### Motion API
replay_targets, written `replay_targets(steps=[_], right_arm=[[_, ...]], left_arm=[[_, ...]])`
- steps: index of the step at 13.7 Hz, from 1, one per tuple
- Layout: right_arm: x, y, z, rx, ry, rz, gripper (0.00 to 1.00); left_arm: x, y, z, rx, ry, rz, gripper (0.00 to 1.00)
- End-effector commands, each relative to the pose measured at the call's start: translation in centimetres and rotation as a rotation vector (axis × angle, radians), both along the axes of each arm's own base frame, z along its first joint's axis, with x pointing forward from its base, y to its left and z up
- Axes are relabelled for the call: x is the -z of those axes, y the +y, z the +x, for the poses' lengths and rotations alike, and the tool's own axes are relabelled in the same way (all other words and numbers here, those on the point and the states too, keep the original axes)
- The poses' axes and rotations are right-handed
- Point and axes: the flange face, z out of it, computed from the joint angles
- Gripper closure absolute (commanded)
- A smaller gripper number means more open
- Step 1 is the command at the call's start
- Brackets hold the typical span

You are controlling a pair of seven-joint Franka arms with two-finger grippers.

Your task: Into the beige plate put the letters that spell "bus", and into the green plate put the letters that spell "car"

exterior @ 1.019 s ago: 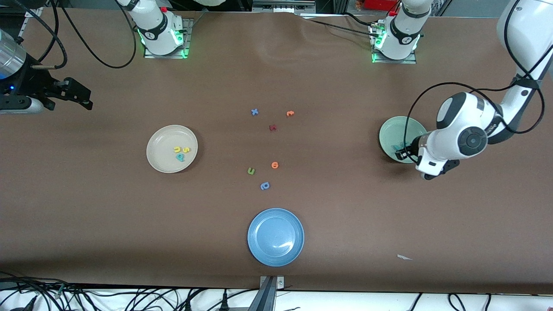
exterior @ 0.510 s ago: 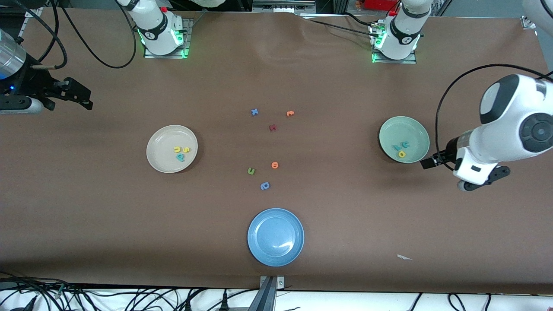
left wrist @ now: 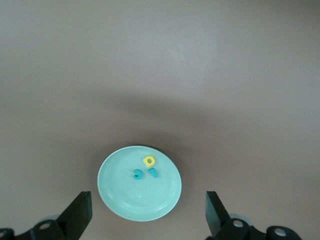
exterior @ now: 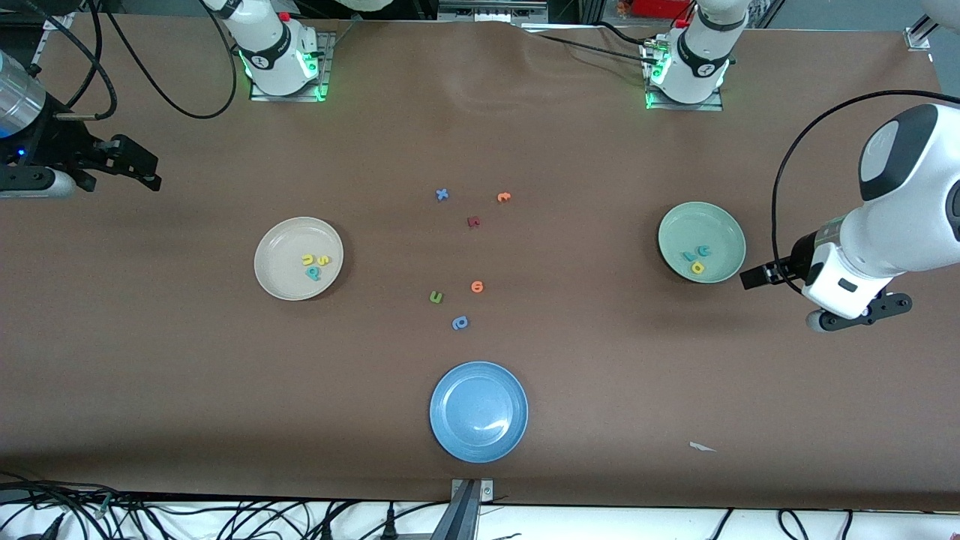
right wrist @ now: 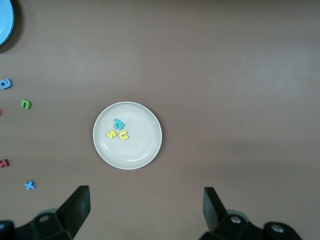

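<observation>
The beige plate (exterior: 277, 270) holds a yellow u (exterior: 308, 259), a yellow s (exterior: 324, 259) and a teal b (exterior: 313, 272). It shows in the right wrist view too, the beige plate (right wrist: 140, 150) with its letters. The green plate (exterior: 720, 225) holds a teal c (exterior: 703, 250), a thin teal r (exterior: 690, 256) and a yellow a (exterior: 697, 267). My left gripper (exterior: 754, 277) hangs open and empty over the table just off that plate's rim, toward the left arm's end; the green plate (left wrist: 125, 200) lies below it. My right gripper (exterior: 139, 165) waits open and empty at the right arm's end.
A blue plate (exterior: 478, 411) lies near the front edge. Loose letters lie mid-table: a blue x (exterior: 442, 195), an orange one (exterior: 503, 197), a dark red one (exterior: 473, 222), another orange one (exterior: 477, 286), a green u (exterior: 436, 298) and a blue bowl-and-stem letter (exterior: 460, 323). A white scrap (exterior: 701, 447) lies near the front.
My left gripper opened over the green plate, then drew off toward the left arm's end of the table, uncovering the three letters in the plate. The right arm has not moved.
</observation>
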Motion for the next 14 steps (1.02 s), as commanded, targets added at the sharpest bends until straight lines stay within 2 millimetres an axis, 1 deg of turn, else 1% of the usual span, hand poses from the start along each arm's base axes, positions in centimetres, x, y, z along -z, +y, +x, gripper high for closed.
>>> replay_targets(steps=[1, 2, 3, 4, 6, 7, 9, 12, 14], right_arm=[[-0.4, -0.2, 0.2, 0.003, 0.004, 0.002, 0.00], [-0.4, -0.4, 0.2, 0.007, 0.006, 0.005, 0.00], [-0.3, -0.6, 0.2, 0.012, 0.008, 0.007, 0.00], [-0.3, -0.6, 0.2, 0.014, 0.008, 0.007, 0.00], [-0.3, -0.7, 0.2, 0.015, 0.009, 0.007, 0.00], [-0.3, -0.8, 0.2, 0.017, 0.009, 0.007, 0.00], [-0.3, -0.7, 0.2, 0.015, 0.009, 0.007, 0.00], [-0.3, -0.6, 0.2, 0.014, 0.009, 0.007, 0.00], [-0.3, -0.6, 0.2, 0.014, 0.009, 0.008, 0.00]], left_arm=[[-0.7, -0.6, 0.1, 0.133, 0.041, 0.018, 0.00], [-0.9, -0.1, 0.7, 0.137, 0.035, 0.027, 0.00], [-1.5, -0.6, 1.4, 0.132, 0.018, 0.037, 0.00], [-1.6, -1.0, 1.9, 0.128, 0.011, 0.058, 0.00], [-1.7, -1.4, 2.1, 0.163, 0.030, 0.065, 0.00], [-1.8, -1.1, 2.3, 0.161, 0.039, 0.049, 0.00], [-1.7, -0.5, 2.6, 0.153, 0.075, 0.032, 0.00], [-3.2, -0.5, 2.1, 0.151, 0.076, 0.033, 0.00], [-4.1, 0.2, 1.7, 0.122, 0.069, -0.011, 0.00]])
